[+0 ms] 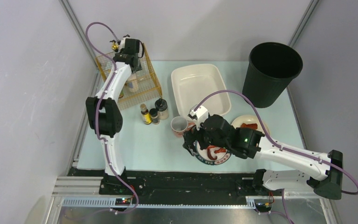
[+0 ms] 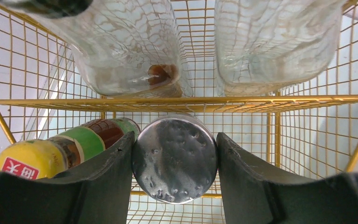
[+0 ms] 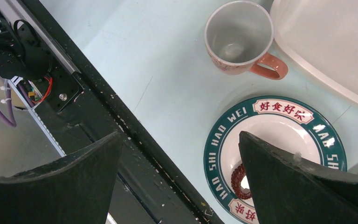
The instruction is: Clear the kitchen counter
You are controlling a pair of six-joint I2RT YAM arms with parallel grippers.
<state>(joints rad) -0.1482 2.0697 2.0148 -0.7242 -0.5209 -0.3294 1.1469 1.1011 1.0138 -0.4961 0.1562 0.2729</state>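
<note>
The pale mint-blue kitchen counter (image 1: 135, 144) holds a pink mug (image 1: 179, 125), a green-rimmed plate (image 1: 223, 160) with red food scraps, a second plate (image 1: 251, 123) and three small bottles (image 1: 154, 115). My left gripper (image 1: 131, 65) is inside the gold wire basket (image 1: 142, 93), shut on a silver-lidded jar (image 2: 175, 158). My right gripper (image 1: 196, 142) is open and empty, hovering over the green-rimmed plate's (image 3: 279, 154) left rim and the counter's (image 3: 168, 70) front edge. The mug (image 3: 237, 39) stands upright and empty beyond it.
A white basin (image 1: 199, 86) sits at the back centre, a black bin (image 1: 272, 70) at the back right. In the basket lie a yellow-capped sauce bottle (image 2: 65, 151) and two glass jars (image 2: 130, 51). A black rail (image 3: 121, 126) runs along the front edge.
</note>
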